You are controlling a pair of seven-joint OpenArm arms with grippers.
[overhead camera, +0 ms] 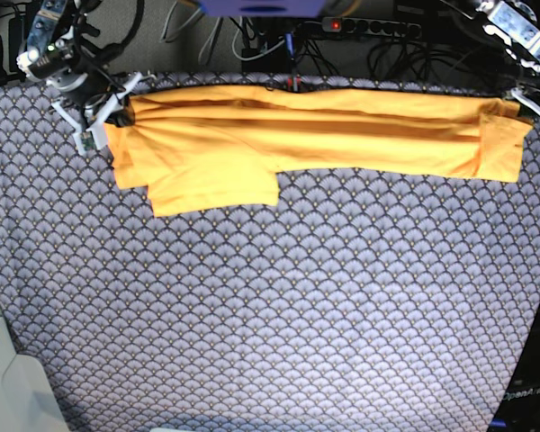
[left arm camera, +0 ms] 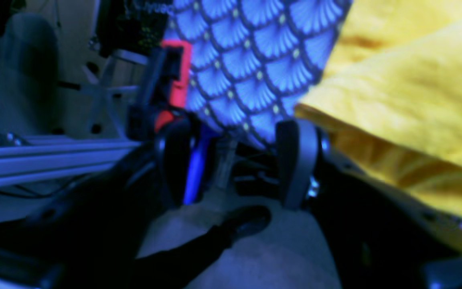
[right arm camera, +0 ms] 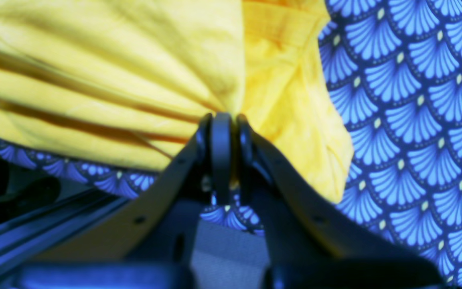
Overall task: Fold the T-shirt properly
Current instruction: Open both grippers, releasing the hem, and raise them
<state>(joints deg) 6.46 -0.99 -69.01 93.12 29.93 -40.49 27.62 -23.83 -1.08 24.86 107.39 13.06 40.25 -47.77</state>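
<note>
The yellow-orange T-shirt [overhead camera: 306, 135] lies stretched in a long folded band along the far edge of the table, and a sleeve [overhead camera: 216, 184] sticks out toward the front at its left end. My right gripper [right arm camera: 227, 118] is shut on a bunched fold of the T-shirt [right arm camera: 134, 68], at the band's left end in the base view [overhead camera: 108, 121]. My left gripper [left arm camera: 235, 164] is open with nothing between its fingers [left arm camera: 295, 160]. It hangs just off the table's edge, beside the T-shirt [left arm camera: 407, 92]. In the base view the left gripper [overhead camera: 520, 101] is at the band's right end.
A blue-grey scallop-patterned cloth [overhead camera: 279, 306] covers the whole table. Cables and a power strip [overhead camera: 369, 27] run behind the far edge. In the left wrist view, an aluminium rail [left arm camera: 46, 156] and a red and black fixture [left arm camera: 173, 76] stand off the table.
</note>
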